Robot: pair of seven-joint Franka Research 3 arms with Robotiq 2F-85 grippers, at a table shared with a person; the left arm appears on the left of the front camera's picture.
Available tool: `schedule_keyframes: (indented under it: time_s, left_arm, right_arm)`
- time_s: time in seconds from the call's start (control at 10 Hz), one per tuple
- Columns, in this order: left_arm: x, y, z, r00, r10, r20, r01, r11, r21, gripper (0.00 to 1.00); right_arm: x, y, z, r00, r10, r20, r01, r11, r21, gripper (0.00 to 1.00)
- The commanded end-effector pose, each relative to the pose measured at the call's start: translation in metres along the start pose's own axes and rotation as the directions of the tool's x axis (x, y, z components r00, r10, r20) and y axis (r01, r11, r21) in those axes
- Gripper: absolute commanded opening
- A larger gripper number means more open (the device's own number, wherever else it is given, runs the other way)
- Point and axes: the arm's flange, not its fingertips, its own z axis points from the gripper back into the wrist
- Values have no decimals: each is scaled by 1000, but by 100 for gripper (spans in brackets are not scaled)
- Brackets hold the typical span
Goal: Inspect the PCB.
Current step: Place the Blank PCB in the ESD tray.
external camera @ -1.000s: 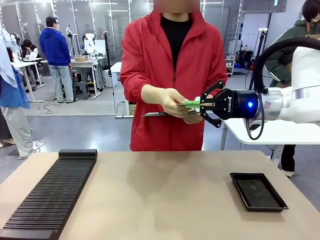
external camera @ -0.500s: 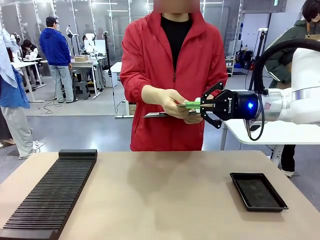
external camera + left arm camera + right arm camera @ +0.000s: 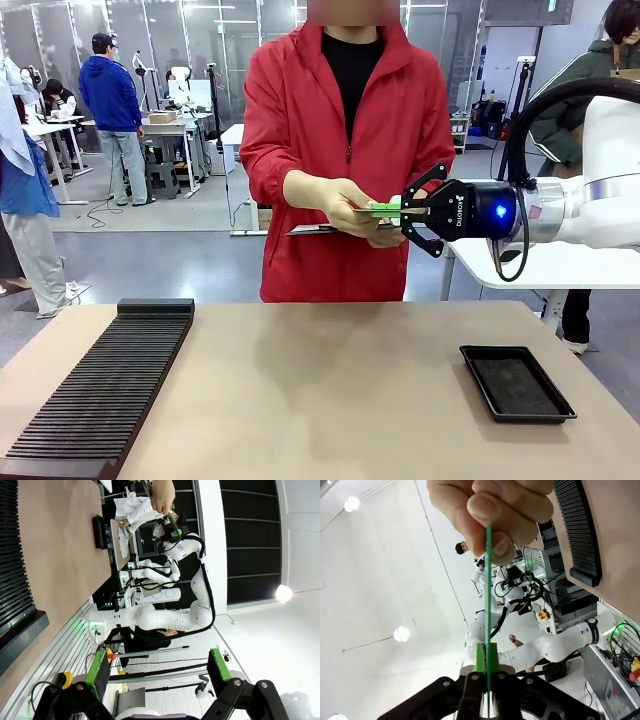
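Above the table's (image 3: 320, 400) far edge, the right gripper (image 3: 403, 209) pinches one end of the PCB (image 3: 380, 209), which lies level. The person's hand (image 3: 345, 203) pinches the other end, with a second hand seemingly beneath it. The left gripper (image 3: 157, 667) stands spread.

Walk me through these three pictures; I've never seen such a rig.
This is a two-armed robot at a table, facing a person. The front picture looks across the table from the robot's side. The other two come from cameras on each wrist, so they look tilted. The right pincer is shut on one end of a thin green PCB, held in the air; the person's hand grips the other end. The left pincer is open and holds nothing. On the table lie a slotted black rack and a shallow black tray.
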Motion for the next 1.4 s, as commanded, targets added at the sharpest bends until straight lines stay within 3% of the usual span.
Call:
schedule_keyframes:
  time_s: [0.0, 1.3]
  left_arm:
    - [-1, -2, 0, 1000, 2, -5, -2, 1000, 1, 100]
    - [-1, -2, 0, 1000, 2, -5, -2, 1000, 1, 100]
  right_arm:
    - [-1, 1, -1, 1000, 3, 0, -3, 1000, 0, 0]
    - [-1, 1, -1, 1000, 3, 0, -3, 1000, 0, 0]
